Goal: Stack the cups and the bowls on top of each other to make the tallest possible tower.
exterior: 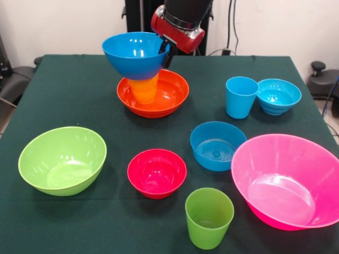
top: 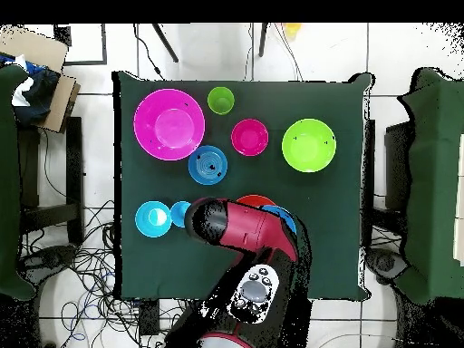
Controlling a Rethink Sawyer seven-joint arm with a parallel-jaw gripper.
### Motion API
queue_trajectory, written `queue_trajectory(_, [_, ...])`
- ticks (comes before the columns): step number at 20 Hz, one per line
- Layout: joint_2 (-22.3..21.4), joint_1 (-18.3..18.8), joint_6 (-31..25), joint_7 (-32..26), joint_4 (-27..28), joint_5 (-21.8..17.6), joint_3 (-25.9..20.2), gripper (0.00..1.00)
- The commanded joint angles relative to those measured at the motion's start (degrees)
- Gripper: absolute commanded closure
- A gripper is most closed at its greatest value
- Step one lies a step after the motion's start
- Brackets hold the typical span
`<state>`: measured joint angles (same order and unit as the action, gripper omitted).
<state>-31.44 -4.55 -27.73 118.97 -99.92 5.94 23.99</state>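
A large blue bowl (exterior: 135,53) sits upright at the mouth of the orange cup (exterior: 144,90). That cup stands inside the wide orange bowl (exterior: 172,92) at the table's far middle. My gripper (exterior: 165,52) comes down on the blue bowl's right rim and is shut on it. In the overhead view the arm (top: 240,227) hides most of this stack. Only slivers of the orange bowl (top: 256,199) and the blue bowl (top: 285,217) show there.
A light blue cup (exterior: 241,97) and a small turquoise bowl (exterior: 278,95) stand at the right. In the front half are a medium blue bowl (exterior: 217,145), a large pink bowl (exterior: 288,180), a green cup (exterior: 208,217), a small red bowl (exterior: 157,172) and a lime green bowl (exterior: 62,160).
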Motion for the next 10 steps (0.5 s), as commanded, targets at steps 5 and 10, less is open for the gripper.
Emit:
queue_trajectory(5, [1.9, 0.8, 1.3, 8.6, 2.8, 1.3, -4.3, 1.0])
queue_trajectory(10, [1.9, 0.7, 1.1, 8.6, 2.9, 1.2, -4.2, 1.0])
